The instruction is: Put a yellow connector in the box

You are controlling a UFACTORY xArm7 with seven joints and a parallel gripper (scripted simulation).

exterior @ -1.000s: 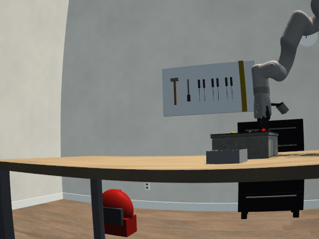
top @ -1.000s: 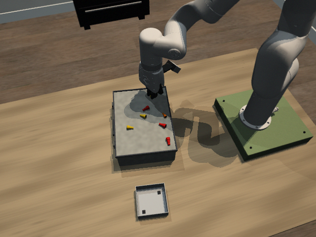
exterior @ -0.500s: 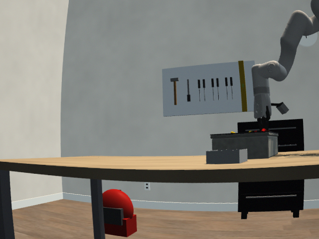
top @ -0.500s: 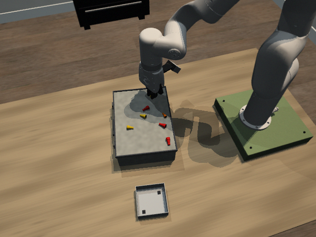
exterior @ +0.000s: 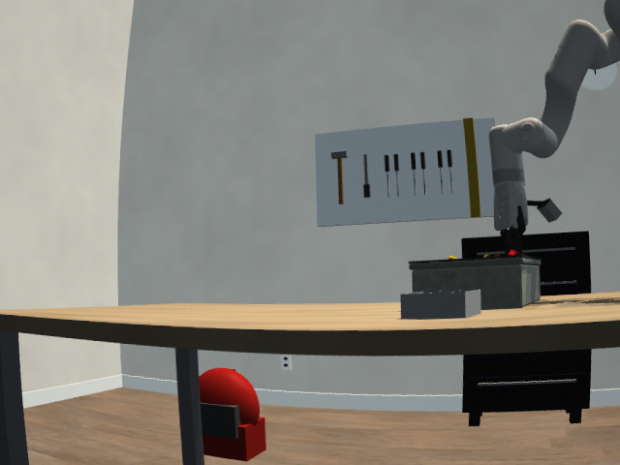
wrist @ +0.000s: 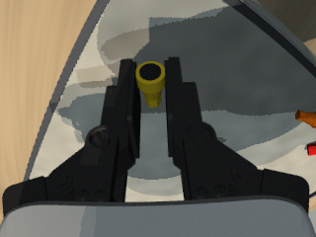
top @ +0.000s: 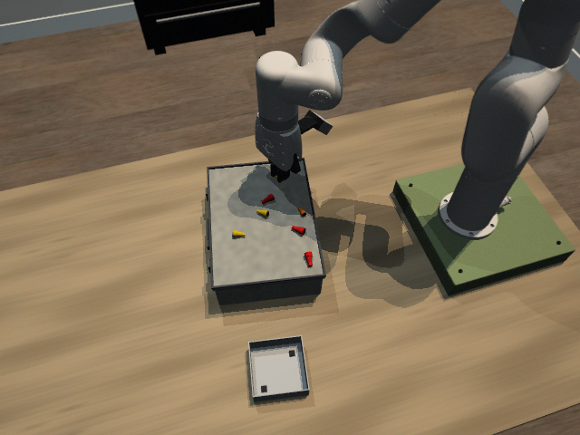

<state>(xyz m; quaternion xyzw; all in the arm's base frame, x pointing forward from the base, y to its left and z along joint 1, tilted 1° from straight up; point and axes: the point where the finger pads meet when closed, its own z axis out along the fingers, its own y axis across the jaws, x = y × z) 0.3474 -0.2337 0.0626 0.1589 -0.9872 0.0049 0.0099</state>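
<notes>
Gripping yellow connector (wrist: pixel 150 82), tool (wrist: pixel 152 78); orange connector (wrist: pixel 306 117), red connector (wrist: pixel 312 149) beside.

I see the wooden table (top: pixel 117 281) carrying the tool case (top: pixel 266 285); junction box (top: pixel 277 391) nearby, green base plate (top: pixel 538 253) beside the case.

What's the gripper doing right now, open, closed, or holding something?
Gripper: closed on a yellow connector, pinched between its two fingers over the far end of the tool case lid.
</notes>
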